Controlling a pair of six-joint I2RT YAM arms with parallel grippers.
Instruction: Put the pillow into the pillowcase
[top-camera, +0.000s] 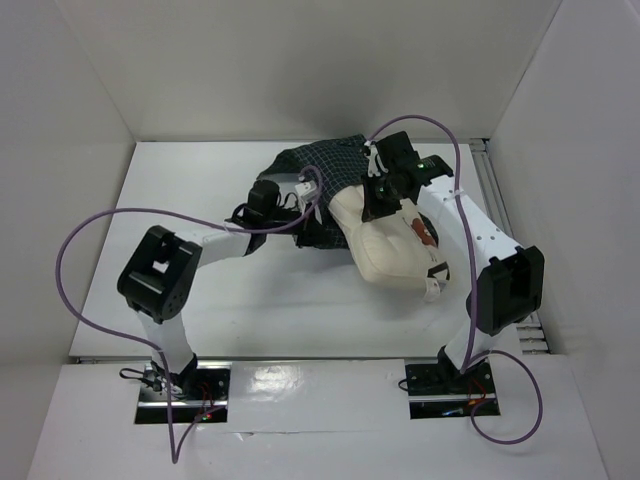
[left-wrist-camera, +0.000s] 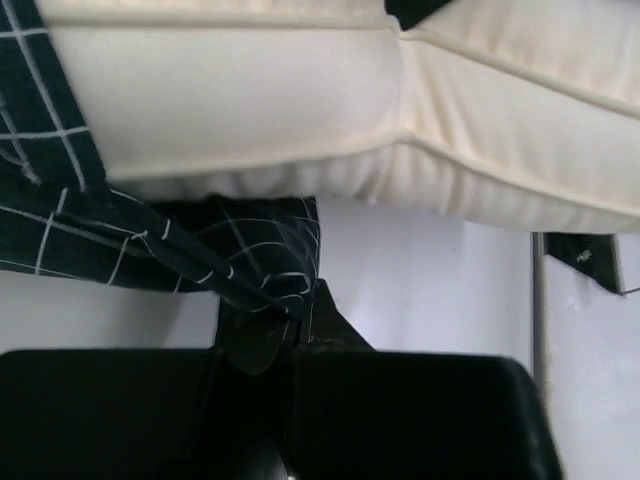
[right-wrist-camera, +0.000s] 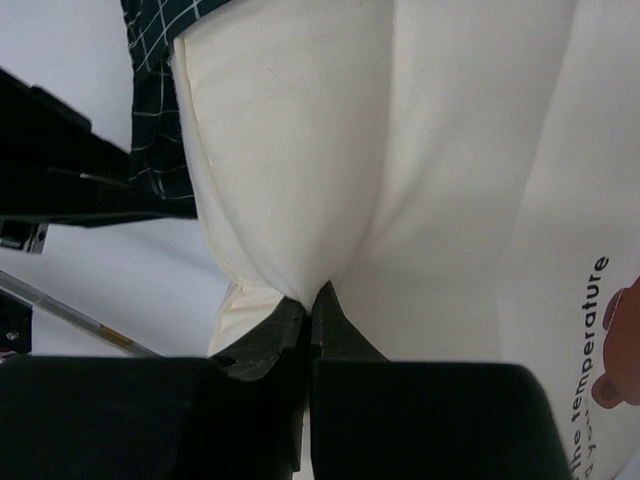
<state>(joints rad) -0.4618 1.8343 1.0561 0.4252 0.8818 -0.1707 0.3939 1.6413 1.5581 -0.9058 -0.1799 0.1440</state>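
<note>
White tabletop (top-camera: 260, 310); right hand (right-wrist-camera: 312, 300) is pinching a fold of the soft pillow (right-wrist-camera: 400, 150), left hand (left-wrist-camera: 298, 318) is clenching the limp pillowcase (left-wrist-camera: 60, 220) hem.

The pillow (top-camera: 395, 250) is plain cream-white, a shade yellower along its seams, and its printed label (right-wrist-camera: 590, 350) carries black lettering beside a reddish-brown mark. The pillowcase (top-camera: 325, 165) is dark navy, near black, crossed by a fine white grid check — thin pale lines around dark squares. The left tool (left-wrist-camera: 300, 322) and the right tool (right-wrist-camera: 312, 305) are black. The arms (top-camera: 478, 228) are white with black joints, trailed by purple cables (top-camera: 75, 250) — all over a white worktop (top-camera: 260, 300).
</note>
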